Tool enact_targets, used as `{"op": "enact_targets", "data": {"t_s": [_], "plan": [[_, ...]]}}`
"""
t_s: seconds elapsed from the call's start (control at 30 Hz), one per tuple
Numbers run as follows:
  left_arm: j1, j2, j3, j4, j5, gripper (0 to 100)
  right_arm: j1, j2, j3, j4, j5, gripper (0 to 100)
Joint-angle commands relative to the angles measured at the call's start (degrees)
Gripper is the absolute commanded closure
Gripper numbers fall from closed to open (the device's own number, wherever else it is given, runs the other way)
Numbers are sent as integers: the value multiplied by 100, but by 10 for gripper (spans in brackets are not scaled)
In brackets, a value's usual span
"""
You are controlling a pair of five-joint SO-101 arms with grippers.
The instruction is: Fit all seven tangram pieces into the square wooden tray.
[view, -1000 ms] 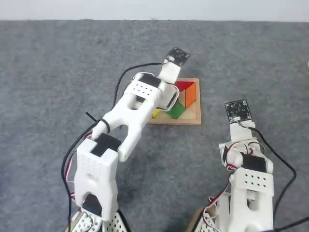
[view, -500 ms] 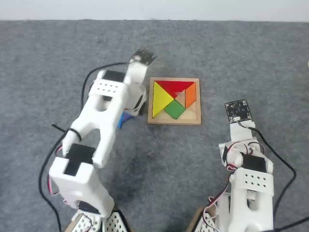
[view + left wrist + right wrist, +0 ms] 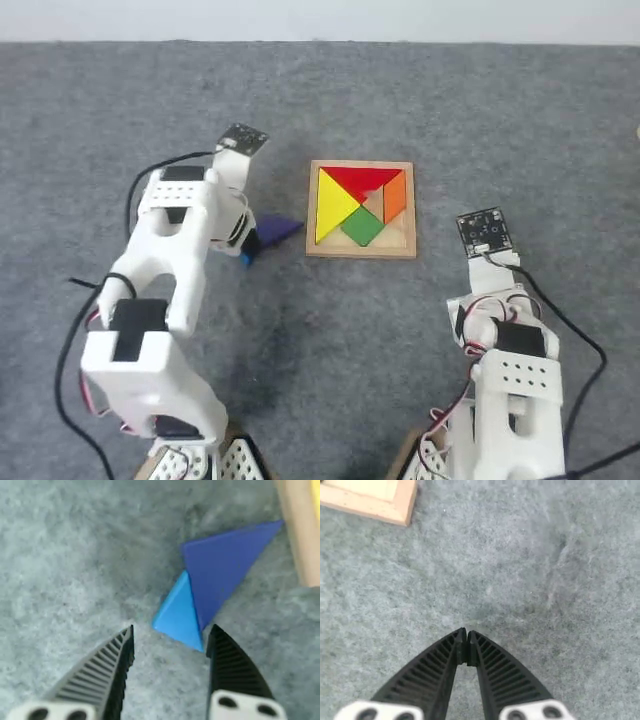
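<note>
Left arm stretched forward, left gripper angled down, jaws wide apart and empty, over two pieces touching on the carpet just beside the wooden tray: dark blue triangle, light blue triangle. Right arm folded back, right gripper closed, empty. Four coloured pieces counted inside the tray.

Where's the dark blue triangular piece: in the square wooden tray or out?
Out: dark blue piece lies on carpet beside the tray, touching a light blue piece.

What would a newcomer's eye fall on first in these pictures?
The square wooden tray at the middle of the grey carpet, partly filled with bright pieces. Left of it, a dark blue piece and a light blue piece lie together on the carpet, with the left gripper open close by them.
</note>
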Motion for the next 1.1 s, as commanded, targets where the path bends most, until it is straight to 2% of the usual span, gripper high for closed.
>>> {"op": "enact_targets", "data": {"t_s": [0.0,0.4,0.6,0.87,1.07], "plan": [[-53,-158,48,-325,-88,768,-40,-145,-44,-119,9,991],[202,255,48,-510,-308,768,-31,-145,-35,-119,9,991],[193,598,-418,-70,-308,769,-40,-145,-35,-119,9,991],[211,782,-664,352,-308,912,-40,-145,-35,-119,9,991],[193,765,-954,659,-290,923,-40,-145,-35,-119,9,991]]}}
